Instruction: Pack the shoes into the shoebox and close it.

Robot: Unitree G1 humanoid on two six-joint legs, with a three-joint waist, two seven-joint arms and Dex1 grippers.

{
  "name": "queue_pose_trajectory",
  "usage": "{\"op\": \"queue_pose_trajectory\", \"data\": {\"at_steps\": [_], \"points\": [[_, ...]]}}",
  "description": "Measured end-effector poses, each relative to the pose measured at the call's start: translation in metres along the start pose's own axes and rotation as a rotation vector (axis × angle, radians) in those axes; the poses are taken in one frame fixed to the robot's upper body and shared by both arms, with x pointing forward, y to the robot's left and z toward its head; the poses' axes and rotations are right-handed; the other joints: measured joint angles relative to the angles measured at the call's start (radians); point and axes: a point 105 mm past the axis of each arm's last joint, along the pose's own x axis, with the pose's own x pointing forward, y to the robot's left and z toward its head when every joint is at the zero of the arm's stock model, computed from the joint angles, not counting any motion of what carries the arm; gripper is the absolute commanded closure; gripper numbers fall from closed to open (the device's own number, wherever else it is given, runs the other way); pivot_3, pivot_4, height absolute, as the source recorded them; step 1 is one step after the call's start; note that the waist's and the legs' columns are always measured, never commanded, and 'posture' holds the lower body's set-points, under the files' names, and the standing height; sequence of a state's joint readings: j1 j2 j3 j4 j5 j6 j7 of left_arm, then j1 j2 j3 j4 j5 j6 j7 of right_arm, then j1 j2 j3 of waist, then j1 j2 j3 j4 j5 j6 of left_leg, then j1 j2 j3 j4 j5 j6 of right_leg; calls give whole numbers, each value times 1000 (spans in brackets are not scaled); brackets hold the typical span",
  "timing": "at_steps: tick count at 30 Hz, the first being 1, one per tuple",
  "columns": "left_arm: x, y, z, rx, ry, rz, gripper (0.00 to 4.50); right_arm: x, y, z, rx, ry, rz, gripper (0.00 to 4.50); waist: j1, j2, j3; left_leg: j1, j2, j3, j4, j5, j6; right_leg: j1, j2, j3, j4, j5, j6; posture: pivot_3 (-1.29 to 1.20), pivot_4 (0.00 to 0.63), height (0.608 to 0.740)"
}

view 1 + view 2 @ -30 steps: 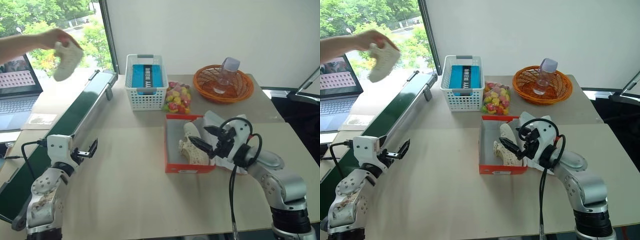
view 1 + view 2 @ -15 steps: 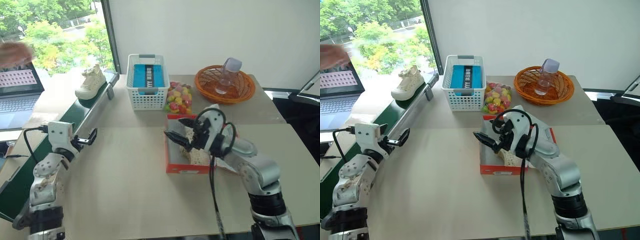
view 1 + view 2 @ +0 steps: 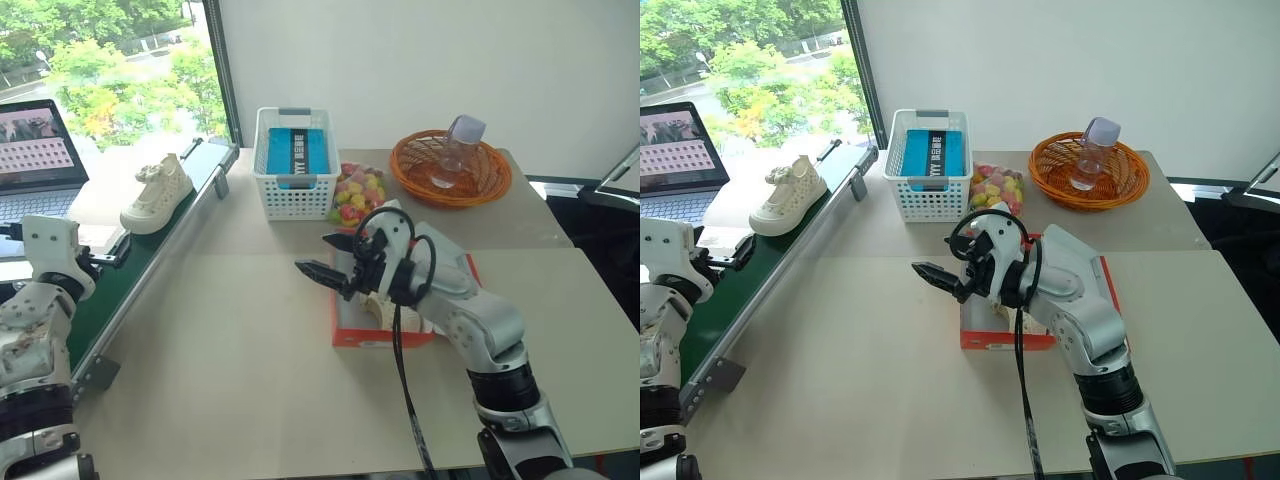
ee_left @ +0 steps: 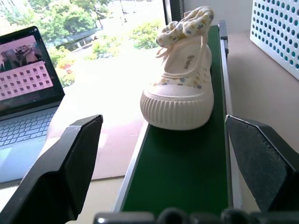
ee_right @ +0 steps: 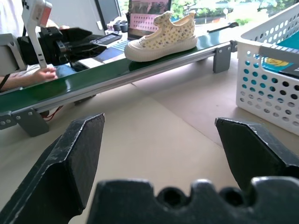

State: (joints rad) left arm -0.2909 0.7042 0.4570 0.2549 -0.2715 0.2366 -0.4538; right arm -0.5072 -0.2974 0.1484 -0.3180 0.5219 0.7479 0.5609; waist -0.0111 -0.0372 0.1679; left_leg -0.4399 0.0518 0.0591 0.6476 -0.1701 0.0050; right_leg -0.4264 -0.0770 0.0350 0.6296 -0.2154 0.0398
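Shoe (image 4: 180,88) between wide empty left jaws

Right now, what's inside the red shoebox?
One cream shoe lies inside the shoebox. The right arm hangs over most of the box, so the rest inside is hidden.

Your person's hand is gone; the shoe (image 3: 155,194) it carried is now riding the green conveyor (image 3: 120,290). Your right gripper (image 3: 325,257) is swinging left off the shoebox (image 3: 345,335); left gripper (image 3: 108,250) is shifting outward.
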Motion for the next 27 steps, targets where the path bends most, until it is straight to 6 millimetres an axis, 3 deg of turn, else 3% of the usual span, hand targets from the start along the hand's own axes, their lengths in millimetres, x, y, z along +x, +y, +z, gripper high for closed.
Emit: {"op": "queue_pose_trajectory", "data": {"at_steps": [7,12,16,17,18,27], "points": [[8,-3,21,8,-55,-65,0,1,-2,-2,1,5,-7,39,-3,0,0,0,0,0,-1,0,-1,0,0,0,0,0,0,0,150,740],[20,-11,15,-12,-10,-105,0,1,-4,-3,-12,8,-21,39,-3,0,0,0,0,0,-1,0,0,-1,1,0,0,0,0,0,150,740],[25,-5,-8,-43,135,-80,0,0,-7,-3,-25,11,-42,39,-4,0,0,0,0,0,-1,1,0,-1,0,0,0,0,0,0,150,740],[25,-7,-16,-54,179,-84,522,0,-8,-3,-31,14,-51,0,-4,0,0,0,0,0,-1,1,0,-1,0,0,0,0,0,0,150,740],[25,-7,-21,-64,205,-85,770,-1,-10,-3,-37,18,-62,0,-4,0,0,0,0,0,-1,1,0,-1,1,0,0,0,0,0,150,740],[24,-24,-20,-112,217,-165,3976,-3,-16,-3,-50,25,-101,0,15,1,-1,0,0,0,-2,0,-3,1,0,-1,1,-1,-1,0,150,740]]}}
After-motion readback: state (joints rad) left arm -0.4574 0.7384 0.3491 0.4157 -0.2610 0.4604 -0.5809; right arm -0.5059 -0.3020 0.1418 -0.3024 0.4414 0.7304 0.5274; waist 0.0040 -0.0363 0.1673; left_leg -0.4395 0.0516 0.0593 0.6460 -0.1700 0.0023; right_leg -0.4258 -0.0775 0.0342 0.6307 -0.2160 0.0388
